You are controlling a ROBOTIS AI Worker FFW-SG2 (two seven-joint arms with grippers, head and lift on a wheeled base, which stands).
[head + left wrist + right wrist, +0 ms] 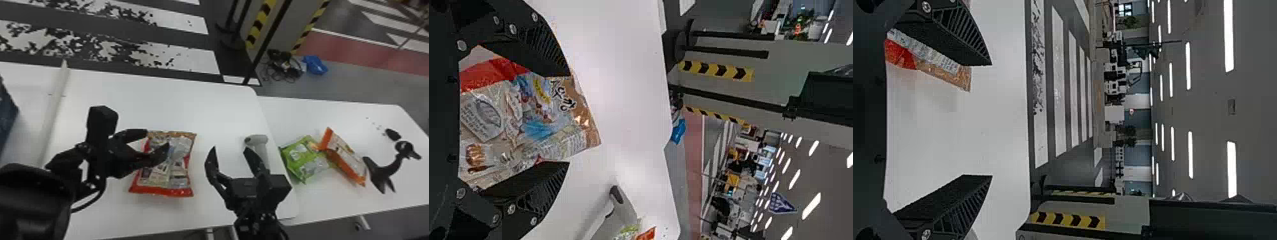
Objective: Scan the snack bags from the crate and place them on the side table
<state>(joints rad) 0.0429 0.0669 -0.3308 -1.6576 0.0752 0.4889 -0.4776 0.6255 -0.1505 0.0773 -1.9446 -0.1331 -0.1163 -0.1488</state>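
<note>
In the head view my left gripper [158, 142] is open above the upper left part of a red-edged snack bag [178, 166] lying on the table. The left wrist view has that bag [529, 115] beyond the open left gripper [569, 119]. My right gripper [230, 149] stands open to the right of the bag, near the scanner [261, 150]; in the right wrist view the right gripper [991, 120] has nothing between its fingers. A green bag [301, 159] and an orange bag [346, 156] lie together on the side table [319, 204].
A dark crate edge [6, 115] shows at the far left, beside a raised white strip [54, 105] on the main table [207, 105]. A black bird-like object [386, 172] sits right of the orange bag. A dark pole [265, 44] stands behind the tables.
</note>
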